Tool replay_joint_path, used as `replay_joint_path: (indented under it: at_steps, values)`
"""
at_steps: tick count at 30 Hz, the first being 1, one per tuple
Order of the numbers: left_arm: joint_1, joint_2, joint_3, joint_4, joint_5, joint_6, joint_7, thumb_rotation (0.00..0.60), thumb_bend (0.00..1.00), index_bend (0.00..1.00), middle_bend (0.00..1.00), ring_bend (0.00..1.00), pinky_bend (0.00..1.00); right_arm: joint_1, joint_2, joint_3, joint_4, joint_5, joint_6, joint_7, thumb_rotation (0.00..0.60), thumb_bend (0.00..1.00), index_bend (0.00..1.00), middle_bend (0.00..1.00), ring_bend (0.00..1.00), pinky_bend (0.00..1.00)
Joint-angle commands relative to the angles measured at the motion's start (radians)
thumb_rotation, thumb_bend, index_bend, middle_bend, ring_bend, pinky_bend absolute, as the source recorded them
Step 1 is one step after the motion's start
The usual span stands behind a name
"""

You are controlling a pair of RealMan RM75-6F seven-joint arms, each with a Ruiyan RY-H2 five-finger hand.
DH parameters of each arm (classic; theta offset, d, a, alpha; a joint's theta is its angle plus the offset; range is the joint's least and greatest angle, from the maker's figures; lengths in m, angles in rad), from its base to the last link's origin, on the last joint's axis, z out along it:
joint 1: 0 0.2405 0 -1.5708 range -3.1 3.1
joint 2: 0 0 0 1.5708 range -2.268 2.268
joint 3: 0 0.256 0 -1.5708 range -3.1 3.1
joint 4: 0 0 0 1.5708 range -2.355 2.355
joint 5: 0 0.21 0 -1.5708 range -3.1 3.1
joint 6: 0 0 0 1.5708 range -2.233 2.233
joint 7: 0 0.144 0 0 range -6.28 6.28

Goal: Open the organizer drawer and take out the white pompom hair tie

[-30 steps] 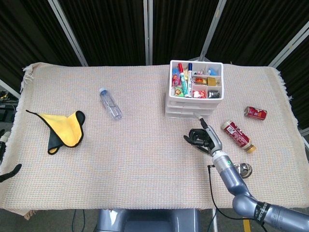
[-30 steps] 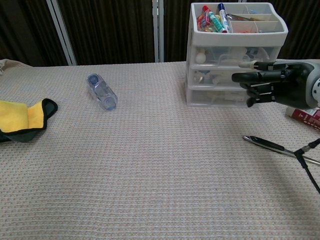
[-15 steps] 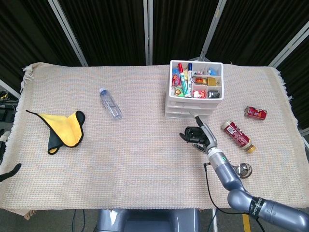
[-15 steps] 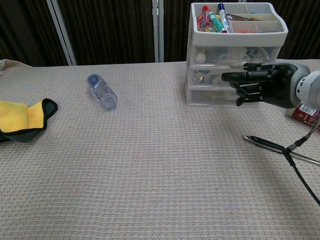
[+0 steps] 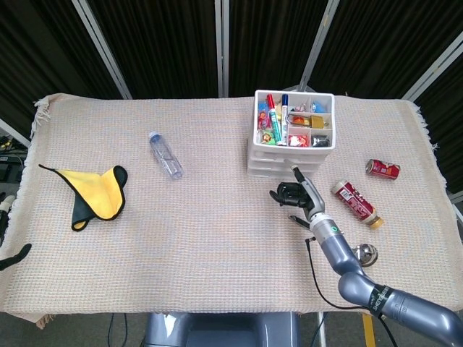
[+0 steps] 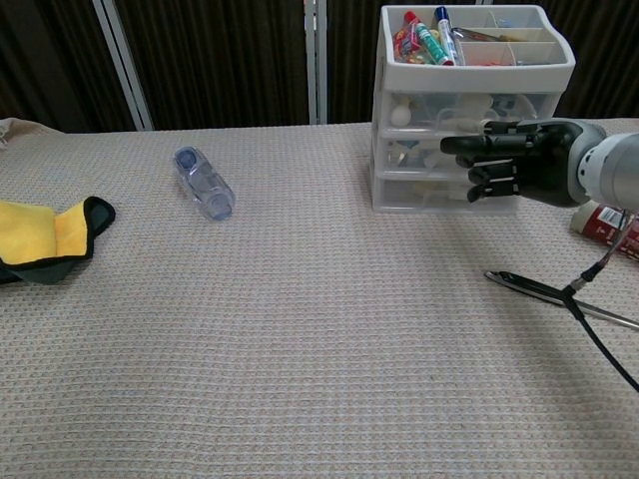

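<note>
We find the right hand [image 6: 514, 165] raised just in front of the white plastic three-drawer organizer [image 6: 474, 120], level with its middle and lower drawers in the chest view and near the front right of the unit in the head view [image 5: 293, 194]. The drawer fronts lie directly beyond the hand, away from the robot, and each drawer runs its long axis left to right across the hand's line of approach; in our judgement the coming move is a short reach forward to a drawer front, then a pull back toward the robot. The right hand is clearly the nearer one. The left hand shows only partly, at the left edge of the head view. The right hand's fingers [image 6: 479, 146] are curled partway in, one reaching out sideways across the drawer front, and they hold nothing; we cannot tell whether any fingertip touches the drawer. All three drawers appear shut. A pale round item [image 6: 400, 116] shows through the clear front of the top drawer at its left end; we judge it may be the white pompom hair tie, but the view is too small to confirm. A black-handled tool [image 6: 529, 287] lies on the woven beige table cover [image 6: 300, 349] near the right arm.
</note>
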Motion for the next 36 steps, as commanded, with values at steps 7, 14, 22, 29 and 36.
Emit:
replay_joint_path:
  at_steps: [7, 14, 22, 29, 36]
  values:
    - [-0.004, -0.003, -0.001, 0.006, -0.006, -0.01, -0.001, 0.6, 0.23, 0.0, 0.0, 0.0, 0.0, 0.013, -0.026, 0.018, 0.033, -0.009, -0.011, 0.007, 0.6, 0.21, 0.0, 0.72, 0.77, 0.63]
    - [-0.007, 0.002, 0.0, 0.005, -0.008, -0.02, -0.006, 0.6, 0.23, 0.0, 0.0, 0.0, 0.0, 0.02, -0.045, 0.024, 0.057, -0.013, -0.021, 0.009, 0.6, 0.21, 0.04, 0.72, 0.77, 0.63]
    - [-0.012, 0.007, 0.003, -0.005, -0.022, -0.04, 0.005, 0.6, 0.23, 0.0, 0.0, 0.0, 0.0, 0.025, -0.063, 0.047, 0.086, -0.036, -0.059, 0.049, 0.6, 0.22, 0.11, 0.72, 0.77, 0.63]
    - [-0.016, 0.005, 0.001, -0.007, -0.028, -0.048, 0.013, 0.6, 0.23, 0.0, 0.0, 0.0, 0.0, 0.026, -0.077, 0.054, 0.102, -0.057, -0.072, 0.068, 0.6, 0.22, 0.17, 0.72, 0.77, 0.63]
    - [-0.018, 0.003, 0.002, -0.006, -0.029, -0.049, 0.016, 0.6, 0.23, 0.0, 0.0, 0.0, 0.0, 0.021, -0.084, 0.053, 0.106, -0.066, -0.089, 0.084, 0.6, 0.23, 0.22, 0.72, 0.77, 0.63]
